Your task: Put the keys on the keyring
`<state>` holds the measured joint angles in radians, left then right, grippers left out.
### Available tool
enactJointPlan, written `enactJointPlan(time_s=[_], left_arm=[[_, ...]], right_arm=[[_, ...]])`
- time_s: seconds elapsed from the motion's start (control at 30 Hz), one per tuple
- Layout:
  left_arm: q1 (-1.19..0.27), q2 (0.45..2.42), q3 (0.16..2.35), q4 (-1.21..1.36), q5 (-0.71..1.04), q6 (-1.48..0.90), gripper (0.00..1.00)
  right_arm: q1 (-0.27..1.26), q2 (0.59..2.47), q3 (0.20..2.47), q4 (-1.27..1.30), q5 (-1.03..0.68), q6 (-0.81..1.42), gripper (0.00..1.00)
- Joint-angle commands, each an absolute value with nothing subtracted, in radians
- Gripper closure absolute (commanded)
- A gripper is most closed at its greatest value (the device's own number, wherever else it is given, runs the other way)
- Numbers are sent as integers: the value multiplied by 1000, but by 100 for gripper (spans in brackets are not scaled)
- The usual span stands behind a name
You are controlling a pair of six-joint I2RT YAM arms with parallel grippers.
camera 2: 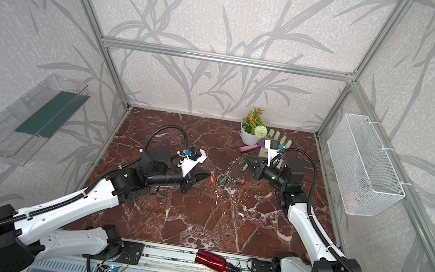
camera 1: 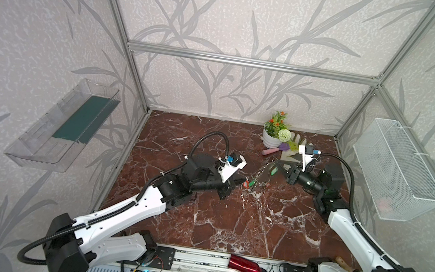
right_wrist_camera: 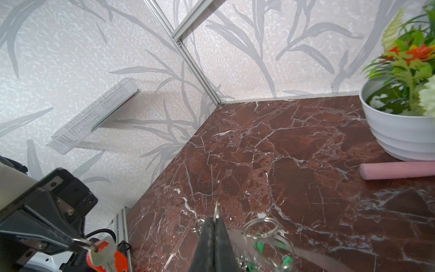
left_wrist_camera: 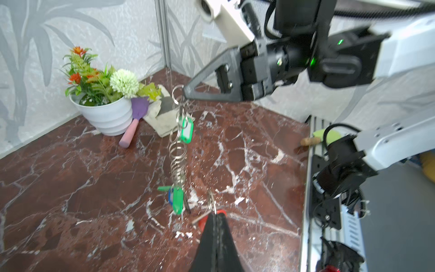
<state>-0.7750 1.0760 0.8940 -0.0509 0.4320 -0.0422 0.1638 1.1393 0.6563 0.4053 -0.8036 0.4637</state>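
Note:
My left gripper is shut on the small split ring of a key with a red-orange tag; key and tag hang just past its tips. My right gripper is shut on a split ring at the upper end of the keyring, which hangs down as a grey plate edged with silver rings and green tags. In both top views the keyring hangs between the two grippers, the red-tagged key close by its lower end. In the right wrist view that key dangles below the left gripper.
At the back right stand a white flower pot, a purple trowel with a pink handle and a pale glove. A red bottle lies on the front rail. A wire basket and a clear shelf hang on the side walls.

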Motion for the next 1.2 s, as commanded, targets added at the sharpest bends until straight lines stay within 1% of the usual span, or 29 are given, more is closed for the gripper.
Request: enactJointPlan(time_s=[0.0,0.3,0.47,0.57,0.73,0.9,0.97,1.03,1.17], left_arm=[[-755,1049,901,42,522,-147,100],[-724,1043,844,353,621,-390,100],[-715,1055,858,337,643,-404,100],[-705,1067,885,275,659,-401,100],[-664,1095,960,100,716,-364,100],[-621,1112,981,-60,691,-279,100],[-620,1131,999,-190,645,-200,100],[-621,1154,1020,-314,624,-123,100],[-623,1200,1019,-456,506,-29,100]], right_arm=[[188,1109,693,494,-841,432,100],[209,1114,707,478,-837,414,100],[211,1100,701,508,-853,409,100],[210,1099,692,528,-854,403,100],[211,1116,667,622,-870,412,100],[212,1132,666,626,-841,402,100],[212,1110,659,596,-798,378,100],[210,1085,666,511,-742,338,100],[210,1015,668,374,-591,280,100]])
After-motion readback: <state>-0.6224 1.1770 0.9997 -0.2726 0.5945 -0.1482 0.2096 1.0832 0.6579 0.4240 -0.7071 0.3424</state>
